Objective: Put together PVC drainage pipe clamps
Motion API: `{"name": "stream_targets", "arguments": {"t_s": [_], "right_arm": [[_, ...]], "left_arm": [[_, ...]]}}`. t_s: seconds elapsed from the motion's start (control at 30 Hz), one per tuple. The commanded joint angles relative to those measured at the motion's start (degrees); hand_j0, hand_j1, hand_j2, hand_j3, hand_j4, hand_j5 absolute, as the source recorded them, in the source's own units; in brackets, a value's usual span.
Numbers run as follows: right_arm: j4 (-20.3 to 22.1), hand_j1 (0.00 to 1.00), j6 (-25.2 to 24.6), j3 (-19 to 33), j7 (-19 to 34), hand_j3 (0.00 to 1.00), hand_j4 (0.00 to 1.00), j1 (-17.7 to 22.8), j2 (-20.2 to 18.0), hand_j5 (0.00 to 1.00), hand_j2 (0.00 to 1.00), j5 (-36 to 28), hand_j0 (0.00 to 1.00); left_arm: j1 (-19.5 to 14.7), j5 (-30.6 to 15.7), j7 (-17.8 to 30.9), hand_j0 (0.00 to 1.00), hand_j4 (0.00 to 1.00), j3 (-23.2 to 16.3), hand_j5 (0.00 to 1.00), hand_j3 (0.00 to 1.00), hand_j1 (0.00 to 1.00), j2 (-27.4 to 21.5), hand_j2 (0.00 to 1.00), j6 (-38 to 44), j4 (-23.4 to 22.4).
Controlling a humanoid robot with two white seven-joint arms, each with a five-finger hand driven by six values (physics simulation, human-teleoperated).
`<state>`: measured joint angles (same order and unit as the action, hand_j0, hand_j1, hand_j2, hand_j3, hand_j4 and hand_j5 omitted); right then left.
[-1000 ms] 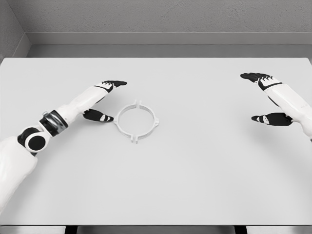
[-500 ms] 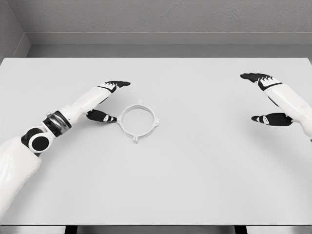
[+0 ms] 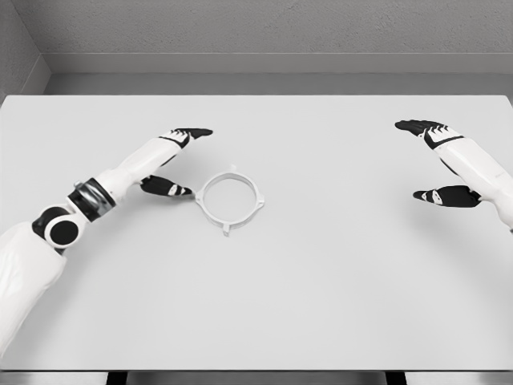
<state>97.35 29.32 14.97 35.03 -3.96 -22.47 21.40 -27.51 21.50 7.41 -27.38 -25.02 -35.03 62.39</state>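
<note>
A white ring-shaped pipe clamp (image 3: 230,200) with small tabs on its rim lies flat on the white table (image 3: 304,281), left of centre. My left hand (image 3: 183,160) is just left of it, fingers spread; its black thumb tip (image 3: 168,188) reaches to the ring's left tab, and I cannot tell whether they touch. The black fingertips (image 3: 195,132) hover farther back. My right hand (image 3: 437,160) hangs open over the table's right side, far from the clamp, holding nothing.
The table's far edge stands a little short of a grey wall (image 3: 256,32). The front edge runs along the bottom of the view.
The clamp has slid a little to the right, with my left hand following it rightward. My right hand has stayed still.
</note>
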Motion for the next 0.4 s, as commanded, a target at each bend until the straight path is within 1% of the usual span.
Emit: {"name": "stream_targets", "arguments": {"t_s": [0.0,0.03,0.1,0.13,0.17,0.23,0.3,0.37], "right_arm": [[0.03,1.00,-0.14,-0.03,-0.03,1.00,1.00,0.00,-0.03,1.00,1.00,-0.40,1.00],[0.03,1.00,-0.14,-0.03,-0.03,1.00,1.00,0.00,-0.03,1.00,1.00,-0.40,1.00],[0.03,1.00,-0.14,-0.03,-0.03,1.00,1.00,0.00,-0.03,1.00,1.00,-0.40,1.00],[0.12,1.00,-0.05,-0.03,-0.03,1.00,1.00,0.00,-0.03,1.00,1.00,-0.40,1.00],[0.03,1.00,-0.14,-0.03,-0.03,1.00,1.00,0.00,-0.03,1.00,1.00,-0.66,1.00],[0.03,1.00,-0.14,-0.03,-0.03,1.00,1.00,0.09,-0.03,1.00,1.00,-0.66,1.00],[-0.06,1.00,-0.14,0.06,-0.03,1.00,1.00,0.09,-0.03,1.00,1.00,-0.66,1.00],[-0.06,1.00,-0.14,0.06,-0.03,1.00,1.00,0.00,-0.03,1.00,1.00,-0.66,1.00]], "left_arm": [[-0.09,-0.49,-0.03,1.00,1.00,0.40,1.00,1.00,1.00,-2.57,1.00,0.03,-0.25],[-0.44,-0.49,-0.03,1.00,1.00,0.49,1.00,1.00,1.00,-3.28,1.00,0.03,-0.43],[-0.35,-0.93,-0.12,1.00,1.00,3.82,1.00,1.00,1.00,-6.97,1.00,0.03,-0.69],[-0.27,-0.93,-0.12,1.00,1.00,4.97,1.00,1.00,1.00,-8.02,1.00,0.03,-0.86],[-0.18,-1.02,-0.12,1.00,1.00,5.76,1.00,1.00,1.00,-10.13,1.00,0.03,-1.83],[-0.27,-1.02,-0.12,1.00,1.00,6.90,1.00,1.00,1.00,-11.98,1.00,0.03,-4.64],[-0.26,-1.19,-0.12,1.00,1.00,7.96,1.00,1.00,1.00,-14.09,1.00,0.03,-5.35],[-0.18,-1.19,-0.12,1.00,1.00,8.31,1.00,1.00,1.00,-14.44,1.00,0.03,-5.52]]}}
